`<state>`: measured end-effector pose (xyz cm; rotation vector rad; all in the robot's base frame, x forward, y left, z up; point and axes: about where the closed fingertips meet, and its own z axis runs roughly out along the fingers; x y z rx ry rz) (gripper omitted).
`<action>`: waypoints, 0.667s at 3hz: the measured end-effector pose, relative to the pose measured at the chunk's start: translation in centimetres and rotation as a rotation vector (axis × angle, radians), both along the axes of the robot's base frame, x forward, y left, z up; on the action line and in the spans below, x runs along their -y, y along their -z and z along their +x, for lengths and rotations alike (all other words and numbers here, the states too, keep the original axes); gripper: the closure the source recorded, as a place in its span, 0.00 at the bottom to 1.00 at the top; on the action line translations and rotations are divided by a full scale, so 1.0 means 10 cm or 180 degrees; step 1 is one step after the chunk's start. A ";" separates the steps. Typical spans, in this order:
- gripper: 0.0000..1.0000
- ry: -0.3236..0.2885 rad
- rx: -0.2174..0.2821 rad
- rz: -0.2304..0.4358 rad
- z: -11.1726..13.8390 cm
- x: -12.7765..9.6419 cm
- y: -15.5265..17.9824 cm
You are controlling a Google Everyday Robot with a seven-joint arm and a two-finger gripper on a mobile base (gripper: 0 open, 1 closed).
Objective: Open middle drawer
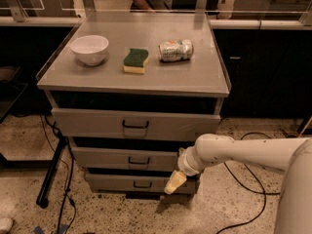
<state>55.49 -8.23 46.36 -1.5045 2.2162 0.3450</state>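
The middle drawer [107, 158] is a wide grey metal front with a small black loop handle [139, 160] at its centre, under the taller top drawer [87, 123]. No tray inside it shows. My gripper [174, 182] hangs at the end of the white arm [243, 152], which reaches in from the right. The gripper is low, in front of the right part of the bottom drawer [112, 183]. It is below and to the right of the middle drawer's handle and does not touch it.
On the cabinet top [204, 77] lie a white bowl [89, 49], a green and yellow sponge [136, 61] and a crushed can [175, 50]. Black cables [246, 186] and a black stand leg [51, 172] lie on the speckled floor beside the cabinet.
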 end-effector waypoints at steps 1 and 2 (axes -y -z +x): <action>0.00 -0.0005 0.0055 0.0008 0.15 0.00 0.10; 0.00 -0.0015 0.0039 0.0008 0.22 -0.02 0.18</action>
